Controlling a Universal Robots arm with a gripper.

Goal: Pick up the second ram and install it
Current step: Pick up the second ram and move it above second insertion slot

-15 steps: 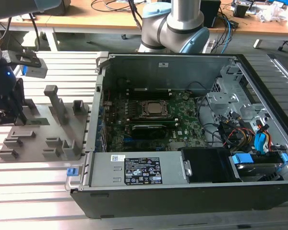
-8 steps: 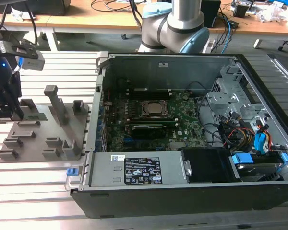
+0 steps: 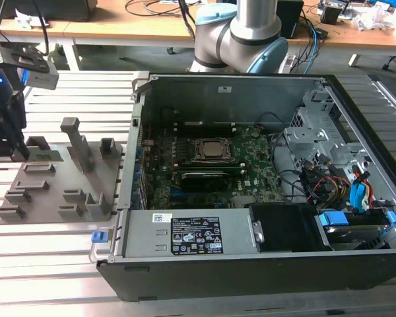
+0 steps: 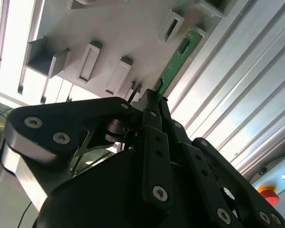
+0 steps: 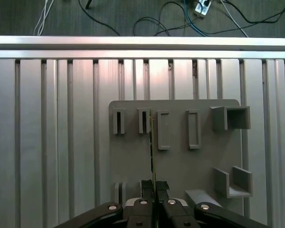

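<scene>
The second ram [image 4: 176, 61] is a thin green stick with small dark chips. It stands on edge over the grey fixture plate [image 5: 180, 161], and in the first wrist view the ram [image 5: 152, 142] shows as a narrow line. My gripper [image 4: 154, 97] is shut on its near end, with the black fingers [image 5: 146, 186] pressed against both faces. In the exterior view my gripper [image 3: 16, 146] hangs over the plate [image 3: 53, 198] at the exterior view's left, well apart from the open computer case [image 3: 251, 172].
The fixture plate carries several upright blocks and slots [image 5: 194, 128] on a ribbed aluminium table [image 5: 47, 133]. Inside the case lies the green motherboard [image 3: 251, 168] with the processor socket [image 3: 210, 150]. Cables and drive bays [image 3: 343, 191] fill its right side. A red button [image 4: 267, 192] is nearby.
</scene>
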